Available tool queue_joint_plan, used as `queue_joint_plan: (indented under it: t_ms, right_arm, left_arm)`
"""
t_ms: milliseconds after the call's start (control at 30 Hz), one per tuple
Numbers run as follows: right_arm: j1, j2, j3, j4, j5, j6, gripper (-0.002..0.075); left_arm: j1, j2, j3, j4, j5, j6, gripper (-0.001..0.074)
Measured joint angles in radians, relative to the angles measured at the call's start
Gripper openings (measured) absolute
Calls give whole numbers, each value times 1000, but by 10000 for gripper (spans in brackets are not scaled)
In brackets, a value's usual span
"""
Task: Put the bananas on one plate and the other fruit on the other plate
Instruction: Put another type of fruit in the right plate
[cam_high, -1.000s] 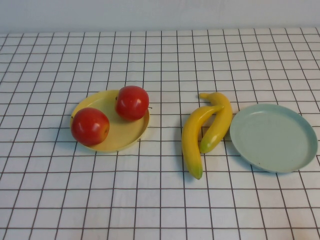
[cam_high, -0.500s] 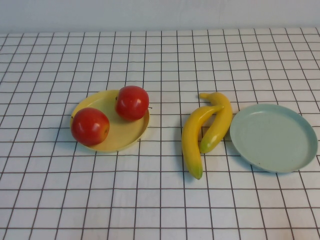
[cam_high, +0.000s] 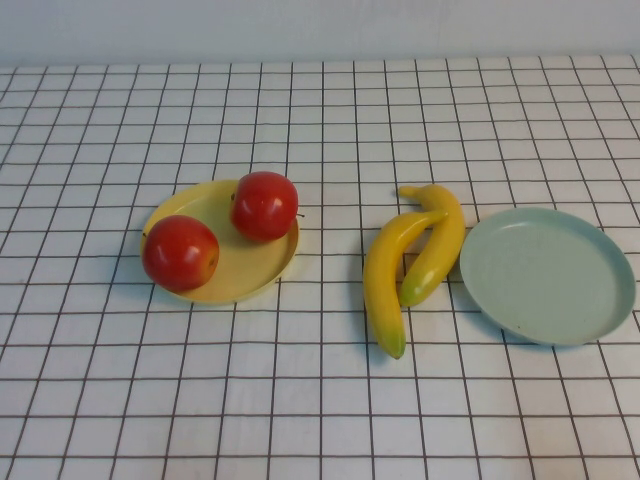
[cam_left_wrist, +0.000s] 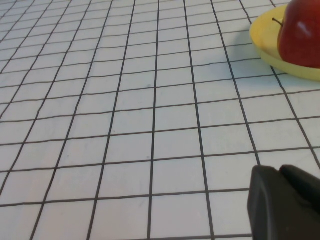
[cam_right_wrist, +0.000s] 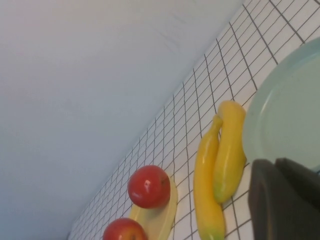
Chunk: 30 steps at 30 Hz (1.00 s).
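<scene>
Both red fruits (cam_high: 222, 230) already sit on the yellow plate (cam_high: 262, 273), while the two bananas (cam_high: 412, 262) lie on the tabletop (cam_high: 320, 400) just beside the empty blue-green plate (cam_high: 548, 275), with left tool (cam_left_wrist: 285, 205) and right tool (cam_right_wrist: 285, 200) pressed together, holding nothing, well back from it.

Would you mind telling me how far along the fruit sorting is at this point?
Half done: both red apples sit on the yellow plate. Nothing is in hand: the left tool is shut above bare tablecloth near the yellow plate, and the right tool is shut beside the blue-green plate. Left: the two bananas lie on the cloth beside that plate.
</scene>
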Motion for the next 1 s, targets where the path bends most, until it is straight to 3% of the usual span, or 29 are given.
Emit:
queue_joint_plan:
  t_ms: [267, 367, 633, 833, 1000]
  right_arm:
    - [0, 0, 0, -64, -49, -101, -16]
    - [0, 8, -44, -116, 13, -125, -16]
    - [0, 320, -445, -650, 310, -162, -16]
    - [0, 500, -638, -692, 321, -163, -16]
    - [0, 768, -820, -734, 549, -166, -16]
  left_arm:
    - [0, 0, 0, 0, 0, 0, -2]
    - [0, 0, 0, 2, 0, 0, -2]
    - [0, 0, 0, 4, 0, 0, -2]
    - [0, 0, 0, 4, 0, 0, -2]
    - [0, 0, 0, 4, 0, 0, -2]
